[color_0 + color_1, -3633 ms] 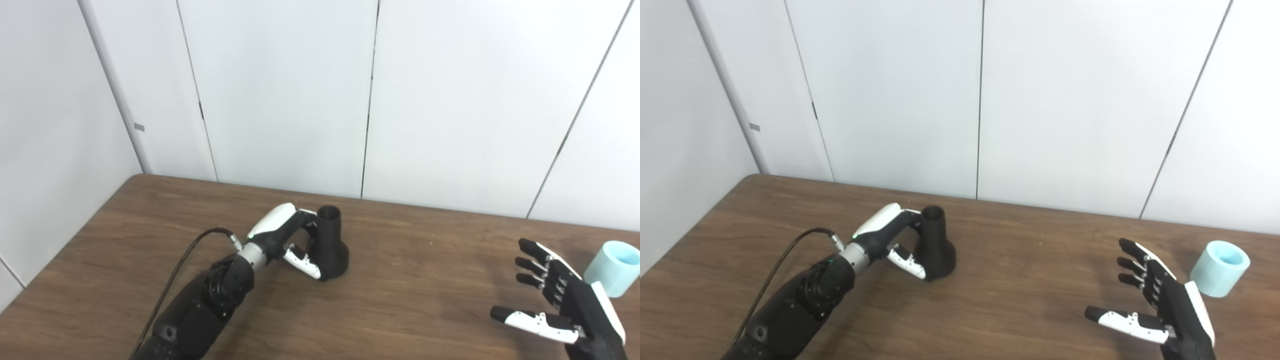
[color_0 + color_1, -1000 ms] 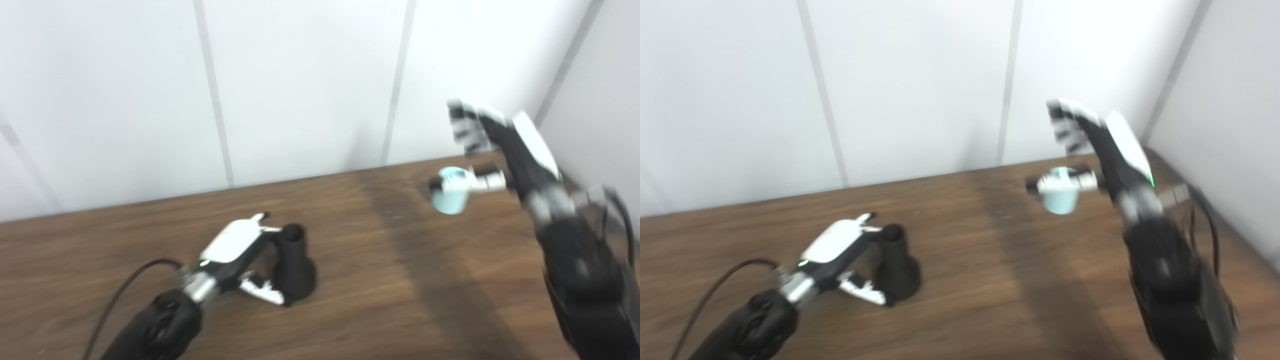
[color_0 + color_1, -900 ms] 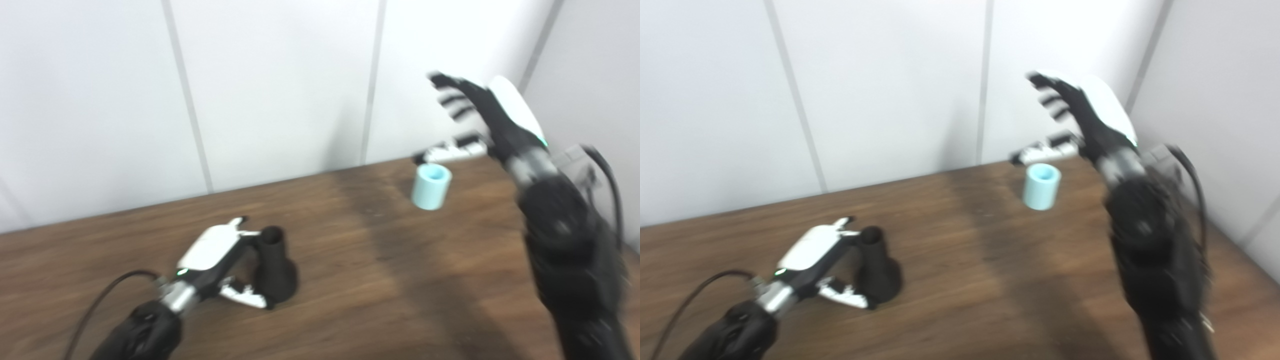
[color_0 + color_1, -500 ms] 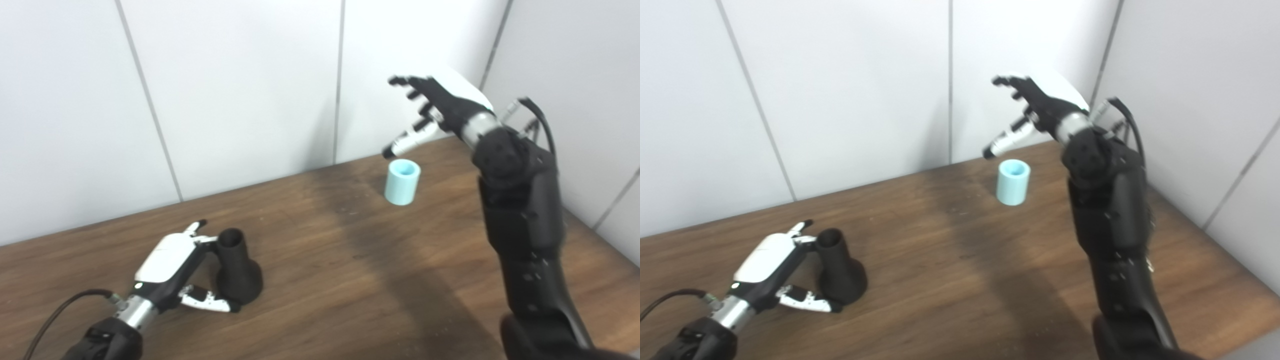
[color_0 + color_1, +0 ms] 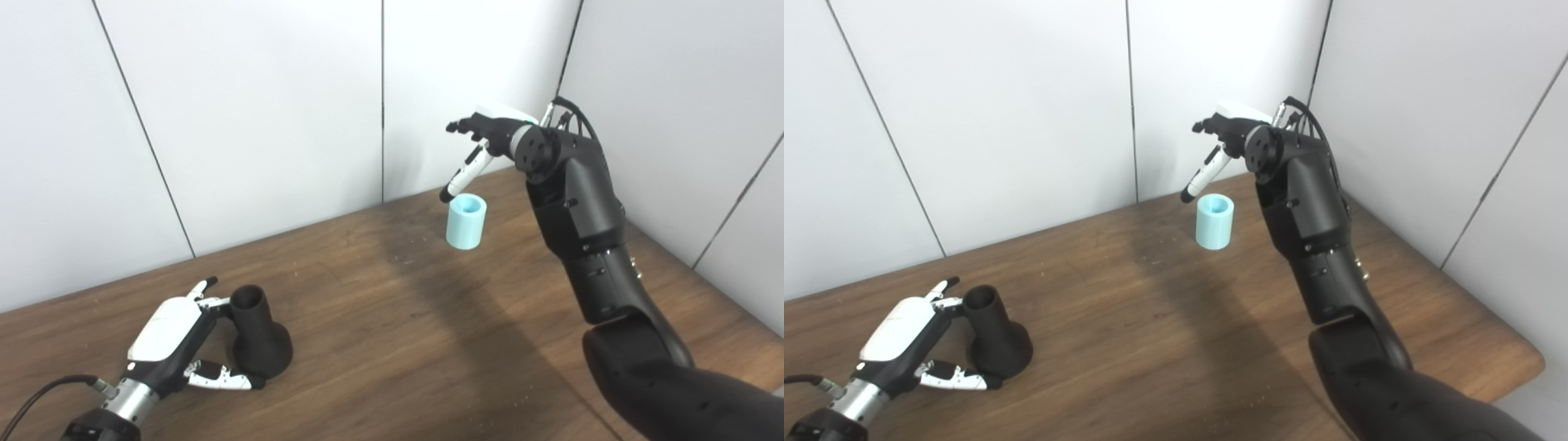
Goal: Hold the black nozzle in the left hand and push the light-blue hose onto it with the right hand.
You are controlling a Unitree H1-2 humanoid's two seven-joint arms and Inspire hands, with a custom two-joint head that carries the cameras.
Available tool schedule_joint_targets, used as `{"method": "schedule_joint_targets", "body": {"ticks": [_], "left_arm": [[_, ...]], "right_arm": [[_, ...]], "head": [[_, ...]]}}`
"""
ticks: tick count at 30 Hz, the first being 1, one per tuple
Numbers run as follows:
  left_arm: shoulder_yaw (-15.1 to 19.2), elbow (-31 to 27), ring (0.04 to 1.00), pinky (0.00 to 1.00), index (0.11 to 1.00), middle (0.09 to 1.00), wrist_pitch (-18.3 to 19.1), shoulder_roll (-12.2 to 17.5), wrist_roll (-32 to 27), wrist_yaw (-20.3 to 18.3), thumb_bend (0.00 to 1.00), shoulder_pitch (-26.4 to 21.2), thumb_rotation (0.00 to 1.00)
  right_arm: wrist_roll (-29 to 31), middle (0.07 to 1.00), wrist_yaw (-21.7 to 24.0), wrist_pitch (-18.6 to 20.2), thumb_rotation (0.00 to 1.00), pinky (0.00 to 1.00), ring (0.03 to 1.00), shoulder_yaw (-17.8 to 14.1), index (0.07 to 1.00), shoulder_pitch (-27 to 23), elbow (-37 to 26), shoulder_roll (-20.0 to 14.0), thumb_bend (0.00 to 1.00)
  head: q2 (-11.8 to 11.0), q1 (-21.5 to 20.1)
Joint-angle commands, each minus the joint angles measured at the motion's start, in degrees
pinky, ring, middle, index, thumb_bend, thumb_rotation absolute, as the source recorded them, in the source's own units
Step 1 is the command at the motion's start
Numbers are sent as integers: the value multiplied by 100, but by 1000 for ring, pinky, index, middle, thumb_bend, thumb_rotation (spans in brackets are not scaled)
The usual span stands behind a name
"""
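Note:
The black nozzle [image 5: 257, 337] stands upright on its wide base at the near left of the wooden table [image 5: 392, 343]. My left hand [image 5: 174, 343] lies beside it, fingers against the neck and thumb [image 5: 220, 381] along the front of the base, spread rather than wrapped. The light-blue hose [image 5: 465, 212], a short tube, stands on end at the far right of the table. My right hand [image 5: 484, 131] hovers above and just behind it, open, with the thumb [image 5: 1203, 174] pointing down toward the tube's far left rim, apart from it.
White wall panels close the table's back and right sides, meeting in a corner behind the right hand. The table's rounded right corner [image 5: 1528, 361] shows in the right eye view. A black cable [image 5: 43, 392] trails from the left wrist.
The camera has swung right, shifting everything leftward in the picture. My right hand rose from low over the table to above the hose and now tilts its thumb down toward it. The left hand stayed at the nozzle.

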Motion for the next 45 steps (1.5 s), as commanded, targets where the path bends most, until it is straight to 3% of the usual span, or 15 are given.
{"method": "schedule_joint_targets", "body": {"ticks": [1,7,15,25,30,33,35,45], "left_arm": [[-267,516,666,1000,469,501,317,397,687,-377,525,346,0],[-296,620,669,1000,471,500,184,389,634,-302,525,305,0],[-346,656,660,1000,469,503,47,361,597,-254,524,271,0],[-346,731,657,1000,472,501,-101,345,554,-244,525,254,0],[-351,709,657,1000,471,501,-58,362,594,-234,525,266,0],[-345,665,657,1000,471,501,-27,373,592,-264,525,276,0],[-340,640,657,1000,471,501,-12,384,591,-279,525,281,0],[-310,526,656,1000,474,498,15,414,582,-282,525,334,0]], "right_arm": [[98,945,-253,7,245,796,933,24,921,-371,-9,-223,946],[288,951,-522,8,235,836,950,199,919,-439,506,-284,968],[214,945,-712,9,235,815,939,505,918,-529,1041,-395,975],[290,931,-996,9,231,807,929,571,897,-414,1365,-443,971],[631,908,-1374,-28,216,963,908,761,854,-263,1380,-530,967],[900,874,-1580,-143,168,756,836,922,826,-180,1448,-629,946],[1041,859,-1644,-136,139,700,807,1027,818,-148,1491,-677,932],[1355,816,-1729,-1,72,726,795,1383,791,-78,1563,-744,910]], "head": [[-1,-7],[-24,-60],[-61,-125],[-51,-101],[-32,-91],[-32,-91],[-32,-91],[10,-22]]}}
